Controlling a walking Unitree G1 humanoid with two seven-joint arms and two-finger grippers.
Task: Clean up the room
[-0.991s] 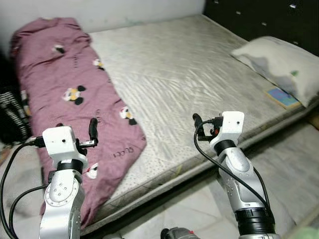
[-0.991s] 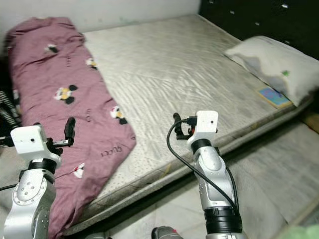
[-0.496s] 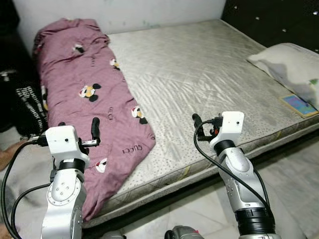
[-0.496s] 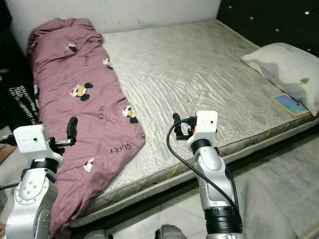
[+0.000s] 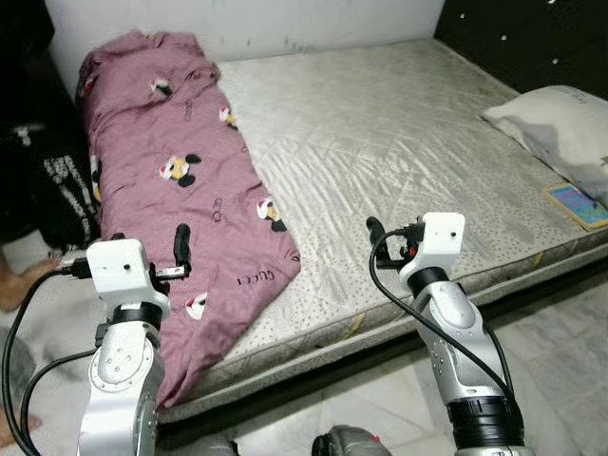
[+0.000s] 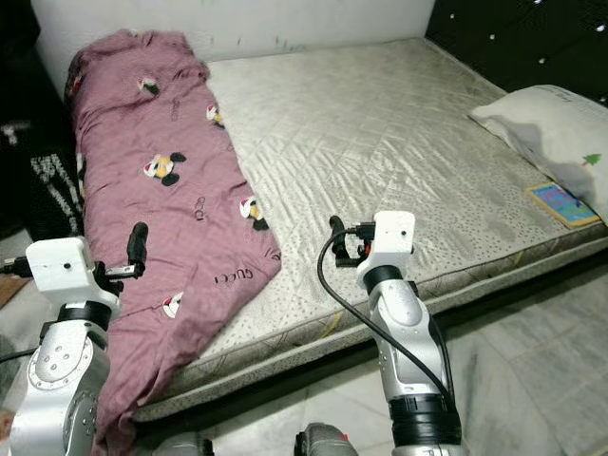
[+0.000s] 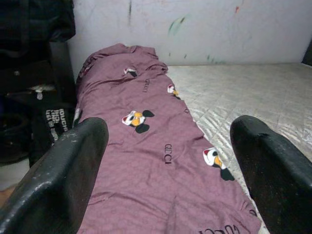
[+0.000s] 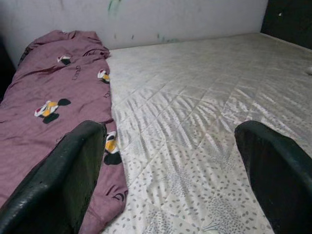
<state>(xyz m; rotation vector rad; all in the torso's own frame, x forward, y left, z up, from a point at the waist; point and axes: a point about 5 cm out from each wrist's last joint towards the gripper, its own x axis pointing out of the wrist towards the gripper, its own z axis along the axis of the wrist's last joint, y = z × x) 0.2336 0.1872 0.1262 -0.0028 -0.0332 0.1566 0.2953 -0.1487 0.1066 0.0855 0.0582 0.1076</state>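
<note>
Bare quilted mattress (image 5: 380,152) ahead of both hands, pale grey with a speckled border, resting on a dark base above the tiled floor (image 5: 560,351). Maroon blanket (image 5: 180,190) ahead of the left hand (image 7: 168,161), stretched lengthwise down that side of the mattress from the wall to the near edge, spilling over the edge toward the floor just beyond the left fingers. Printed with cartoon mouse heads and the word "GUCCI" repeated, legible near the lower corner (image 5: 255,278). White pillow (image 5: 560,119) well off to the right of the right hand (image 8: 170,161), at the head end. Dark bag (image 5: 57,185) with white lettering, unreadable, left of the left hand beside the bed. Small blue-and-yellow booklet (image 5: 577,204) just beside the pillow, print too small to read. Left hand spread wide, holding nothing, raised before the blanket. Right hand likewise spread wide and empty, raised over the near mattress edge.
</note>
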